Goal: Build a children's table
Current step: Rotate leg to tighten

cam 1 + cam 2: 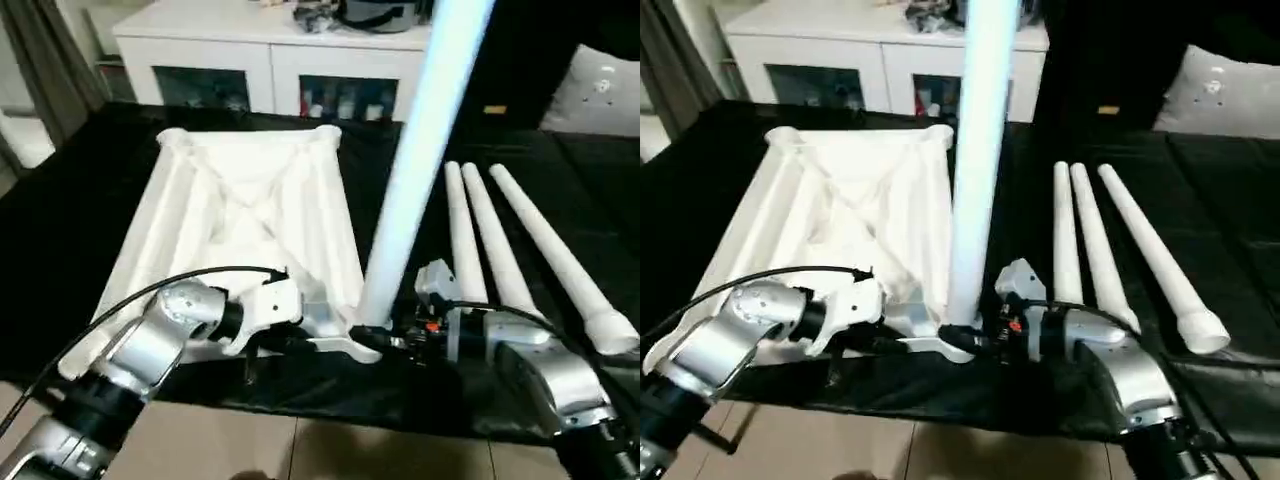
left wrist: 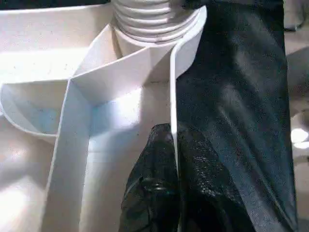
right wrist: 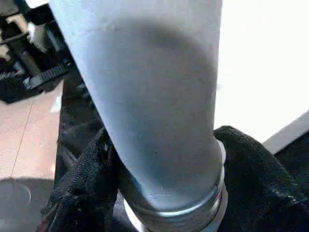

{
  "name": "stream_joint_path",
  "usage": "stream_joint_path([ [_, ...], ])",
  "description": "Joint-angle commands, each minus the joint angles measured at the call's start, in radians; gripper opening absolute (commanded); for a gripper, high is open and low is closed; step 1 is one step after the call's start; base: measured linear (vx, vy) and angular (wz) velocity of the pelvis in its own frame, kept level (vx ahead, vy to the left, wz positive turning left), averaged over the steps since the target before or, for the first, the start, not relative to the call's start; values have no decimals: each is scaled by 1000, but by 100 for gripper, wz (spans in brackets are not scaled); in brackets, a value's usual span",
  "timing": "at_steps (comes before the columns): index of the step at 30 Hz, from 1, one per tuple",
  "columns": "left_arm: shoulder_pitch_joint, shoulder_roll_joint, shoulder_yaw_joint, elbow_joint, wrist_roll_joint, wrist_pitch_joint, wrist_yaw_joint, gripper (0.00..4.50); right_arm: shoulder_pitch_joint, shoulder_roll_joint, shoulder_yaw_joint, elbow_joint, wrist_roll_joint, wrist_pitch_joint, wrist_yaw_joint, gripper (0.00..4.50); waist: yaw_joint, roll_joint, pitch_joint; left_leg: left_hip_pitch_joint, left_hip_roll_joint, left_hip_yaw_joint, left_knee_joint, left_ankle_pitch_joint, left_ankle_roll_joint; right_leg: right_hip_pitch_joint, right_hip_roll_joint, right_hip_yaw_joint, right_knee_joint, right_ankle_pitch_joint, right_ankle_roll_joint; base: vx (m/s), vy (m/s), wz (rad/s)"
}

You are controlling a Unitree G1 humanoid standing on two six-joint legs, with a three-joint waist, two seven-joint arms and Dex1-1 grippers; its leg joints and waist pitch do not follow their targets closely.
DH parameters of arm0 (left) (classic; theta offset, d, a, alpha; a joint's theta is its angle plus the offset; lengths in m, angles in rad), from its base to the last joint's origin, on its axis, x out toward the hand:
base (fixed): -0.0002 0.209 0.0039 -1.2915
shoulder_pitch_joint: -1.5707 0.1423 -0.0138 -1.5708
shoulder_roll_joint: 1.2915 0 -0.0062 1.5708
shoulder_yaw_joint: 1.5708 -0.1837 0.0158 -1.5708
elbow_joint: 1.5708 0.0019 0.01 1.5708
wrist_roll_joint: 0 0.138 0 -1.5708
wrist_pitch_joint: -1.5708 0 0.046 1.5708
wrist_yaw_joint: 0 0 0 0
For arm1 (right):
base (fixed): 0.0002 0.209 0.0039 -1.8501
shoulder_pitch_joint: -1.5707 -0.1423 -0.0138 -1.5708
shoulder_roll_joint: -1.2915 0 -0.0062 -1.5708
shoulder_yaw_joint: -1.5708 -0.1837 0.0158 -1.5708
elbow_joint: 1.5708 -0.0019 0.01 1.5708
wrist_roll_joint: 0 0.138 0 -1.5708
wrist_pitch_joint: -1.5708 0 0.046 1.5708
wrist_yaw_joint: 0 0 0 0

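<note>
Gripping upright leg (image 1: 425,150) in tabletop (image 1: 240,215)

One leg (image 1: 425,150) stands in the tabletop's (image 1: 230,215) near-right corner, three legs (image 1: 505,250) lying right.

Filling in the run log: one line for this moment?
left gripper: shut on tabletop rim | right gripper: around upright leg in corner socket

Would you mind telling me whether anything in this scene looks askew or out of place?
The leg standing in the tabletop's near corner socket leans a little rather than standing straight, as if not fully seated. The right gripper has its fingers around its base. The three spare legs lie tidily beside the tabletop.
</note>
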Motion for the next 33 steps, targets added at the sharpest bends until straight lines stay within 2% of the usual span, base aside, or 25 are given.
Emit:
stream_joint_path([
  [1,30,-37,-53,-62,-37,40,-6,0,8,43,24,78,-42,64,-116,272,-6,0,-37,9,72,-34,-86,-348,5,27,-93,49,-83,-413,-194,0,0,0],
  [4,41,-48,-46,-83,-39,82,19,0,-15,96,-3,128,-50,94,-216,270,-22,1,-32,16,69,-44,-91,-433,-25,21,-95,45,-96,-551,-148,0,0,0],
  [5,38,-70,-34,-86,-31,119,61,0,-39,132,-22,168,-59,116,-287,270,-39,2,-27,18,65,-52,-91,-491,-39,16,-96,38,-105,-654,-108,0,0,0],
  [7,33,-114,-7,-94,-12,191,141,0,-66,181,-44,209,-74,136,-376,270,-56,2,-27,23,61,-59,-85,-523,-50,11,-100,29,-117,-723,-79,-55,14,-11],
  [8,28,-150,14,-95,-6,229,195,0,-82,212,-65,235,-74,143,-433,270,-62,12,-27,24,62,-62,-85,-533,-56,12,-100,27,-116,-716,-76,-51,18,-12],
  [9,24,-178,29,-95,-3,257,236,0,-93,234,-82,255,-73,146,-476,270,-72,10,-25,24,60,-68,-87,-571,-56,14,-94,10,-127,-723,-58,-54,25,-13],
  [10,20,-207,42,-96,0,278,274,0,-105,254,-98,278,-72,141,-517,270,-74,18,-25,30,63,-70,-88,-600,-61,12,-94,5,-128,-716,-55,-64,32,-13],
  [11,17,-237,54,-96,4,295,314,0,-116,270,-113,302,-72,136,-554,270,-93,28,-19,33,69,-85,-100,-718,-67,21,-81,-28,-134,-664,-41,-64,32,-13],
  [12,13,-299,78,-99,8,323,392,0,-134,294,-134,343,-80,128,-617,270,-95,32,-16,39,74,-87,-109,-767,-70,22,-76,-38,-134,-634,-44,-64,40,-8],
  [13,13,-300,78,-99,8,324,395,0,-134,295,-135,344,-80,128,-619,270,-106,37,-12,15,91,-98,-143,-856,-76,58,-64,-56,-93,-522,-50,-90,34,-5],
  [14,9,-338,77,-105,10,331,436,0,-143,309,-141,372,-90,112,-653,270,-78,50,-6,-44,125,-79,-224,-956,-84,107,-43,-46,56,-338,-69,-90,34,-5],
  [15,7,-349,68,-106,12,327,446,0,-144,316,-146,384,-87,101,-660,270,-58,39,-8,-67,128,-65,-242,-967,-70,121,-41,-30,109,-245,-57,-91,-5,3],
  [16,6,-355,62,-106,13,324,451,0,-144,320,-150,391,-85,95,-663,270,-29,42,-11,-61,117,-39,-246,-942,-54,106,-38,-8,125,-243,-49,14,-84,17],
  [17,5,-356,62,-106,18,327,454,0,-143,321,-152,390,-86,91,-661,305,-47,-18,-15,111,15,-49,69,-479,-34,-86,-186,57,-163,-1008,-37,14,-84,17],
  [18,2,-353,62,-104,33,330,460,0,-136,322,-159,381,-87,74,-651,326,-47,-34,-16,66,2,-59,93,-277,-10,-54,-200,69,-170,-1073,-31,74,-109,-12],
  [19,-1,-348,64,-101,41,331,461,0,-131,321,-162,371,-87,63,-644,326,-30,-26,-25,-56,26,-86,23,-87,-17,61,-192,43,-108,-922,-34,112,-31,-50],
  [20,-5,-331,66,-92,51,325,460,0,-127,316,-168,359,-80,48,-631,341,-14,3,-30,-47,45,-91,-31,-102,-35,65,-161,32,-100,-782,-53,112,-31,-50],
  [21,-6,-326,67,-89,53,322,459,0,-126,315,-169,356,-78,45,-627,350,-20,1,-33,-23,62,-86,-62,-241,-32,29,-100,14,-70,-555,-85,89,13,-26],
  [22,-8,-314,68,-82,56,313,454,0,-122,308,-169,345,-76,36,-613,350,-23,7,-37,-5,64,-78,-69,-331,-29,27,-90,17,-61,-451,-126,0,0,0],
  [23,-11,-300,69,-73,61,303,450,0,-117,299,-165,335,-78,23,-600,369,-22,14,-41,-1,65,-72,-72,-329,-17,33,-98,21,-64,-389,-162,0,0,0],
  [24,-13,-284,68,-64,66,289,445,0,-111,286,-161,323,-80,6,-586,376,-22,17,-43,-4,66,-69,-74,-311,-12,38,-98,20,-65,-354,-173,0,0,0],
  [26,-21,-246,69,-37,76,259,428,0,-89,250,-160,271,-66,-10,-528,396,-21,13,-42,-14,67,-65,-79,-275,1,46,-97,17,-66,-292,-182,0,0,0],
  [29,-30,-208,74,-5,77,223,398,0,-59,193,-162,193,-41,-21,-433,406,-11,14,-60,-22,69,-60,-67,-94,41,62,-93,15,-38,-10,-213,41,8,0],
  [32,-39,-167,63,16,69,187,345,0,-33,114,-158,117,-18,-30,-326,442,-6,14,-66,-24,64,-54,-51,5,95,63,-95,13,-26,152,-244,52,16,-2],
  [33,-39,-167,63,16,69,187,345,0,-33,114,-158,117,-18,-30,-326,446,-5,13,-66,-24,64,-54,-50,9,105,64,-95,11,-25,161,-247,0,0,0],
])
